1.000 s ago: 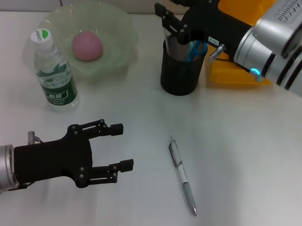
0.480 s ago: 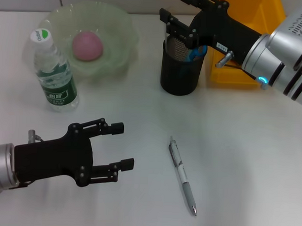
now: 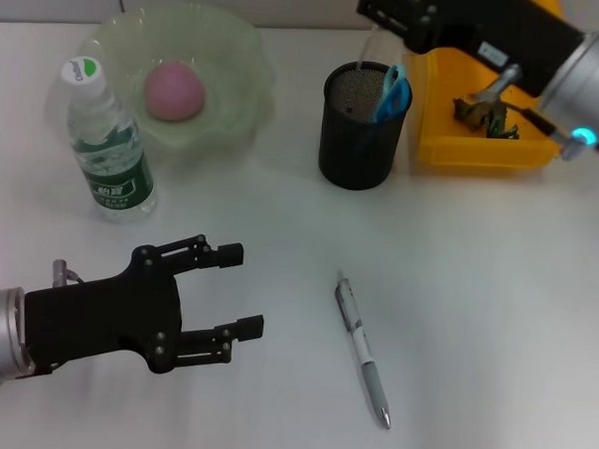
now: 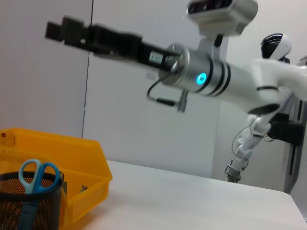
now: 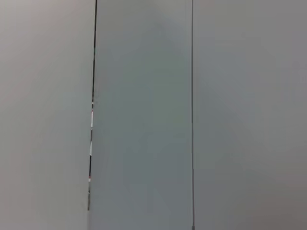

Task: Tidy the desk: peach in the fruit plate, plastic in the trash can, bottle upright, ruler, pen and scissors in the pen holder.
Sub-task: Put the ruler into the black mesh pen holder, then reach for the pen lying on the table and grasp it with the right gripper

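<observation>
Presently on the white desk (image 3: 495, 293): pen (image 3: 363, 351), lying flat at about 5 o'clock, tip toward 5 o'clock, untouched and well apart from both grippers. Black mesh pen holder (image 3: 359, 128) upright at 1 o'clock, with blue-handled scissors (image 3: 392, 92) standing inside against its 3 o'clock wall and a thin clear ruler (image 3: 365, 48) rising from its far rim. Pink peach (image 3: 173, 91) seated in the pale green fruit plate (image 3: 242, 58) at 11 o'clock. Water bottle (image 3: 104, 143) upright, green label, white cap, touching the plate's near rim at 10 o'clock. Yellow bin (image 3: 462, 147) just beside the holder at 2 o'clock, with a small crumpled greenish item (image 3: 486, 117) inside. Left gripper (image 3: 239, 291) low at 8 o'clock, clear of the desk items, fingers spread wide, nothing between them. Right gripper (image 3: 374, 1) raised at 1 o'clock, beyond the holder, at the top edge; fingers apart, how far cannot be told. Left wrist view: holder, scissors and bin low in frame, right arm (image 4: 201, 76) stretched across above.
</observation>
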